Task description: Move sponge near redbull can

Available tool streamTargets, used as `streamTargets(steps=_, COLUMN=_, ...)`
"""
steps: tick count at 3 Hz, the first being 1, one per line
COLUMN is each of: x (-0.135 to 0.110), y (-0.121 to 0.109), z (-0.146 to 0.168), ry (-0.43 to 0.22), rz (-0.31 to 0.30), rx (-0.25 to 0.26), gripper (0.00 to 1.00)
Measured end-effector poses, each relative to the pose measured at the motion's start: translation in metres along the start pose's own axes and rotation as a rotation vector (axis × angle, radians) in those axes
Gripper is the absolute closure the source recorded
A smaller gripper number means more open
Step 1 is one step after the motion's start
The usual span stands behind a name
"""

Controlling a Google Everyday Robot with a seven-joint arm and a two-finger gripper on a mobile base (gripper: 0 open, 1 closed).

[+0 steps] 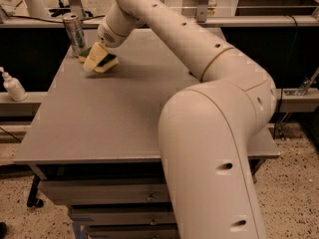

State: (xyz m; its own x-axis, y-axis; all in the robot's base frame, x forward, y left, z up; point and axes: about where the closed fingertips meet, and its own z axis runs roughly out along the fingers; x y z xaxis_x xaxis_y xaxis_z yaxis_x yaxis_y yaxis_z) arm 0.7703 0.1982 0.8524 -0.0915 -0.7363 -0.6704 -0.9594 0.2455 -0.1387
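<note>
The end effector (97,60) sits at the far left corner of the surface (124,116), open at the sponge (109,61). One pale finger (93,59) lies across the sponge's near-left face; the other finger is hidden behind it. The sponge is tilted, with its dark green side facing up and to the right and yellow foam showing along the lower edge. Its long axis runs roughly left to right, and its middle is covered by the finger. Whether its lower edge touches the surface cannot be told.

The redbull can (75,33) stands upright just beside the sponge, to its left and farther back. The can's markings are too faint to read. The arm (199,59) fills the right foreground and is cut off at the bottom edge. A white pump bottle (13,87) stands off the surface at the left, with no readable label.
</note>
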Motion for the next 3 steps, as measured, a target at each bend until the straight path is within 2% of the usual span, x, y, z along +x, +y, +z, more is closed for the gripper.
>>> streamTargets(steps=1, x=0.002, y=-0.002, z=-0.009, ry=-0.015, rz=0.008, rx=0.003, gripper=0.0)
streamTargets(steps=2, x=0.011, y=-0.005, z=-0.04, ry=-0.078, rz=0.025, rx=0.021, gripper=0.0)
streamTargets(steps=3, x=0.038, y=-0.007, z=-0.088, ry=-0.142, rz=0.009, rx=0.064, gripper=0.0)
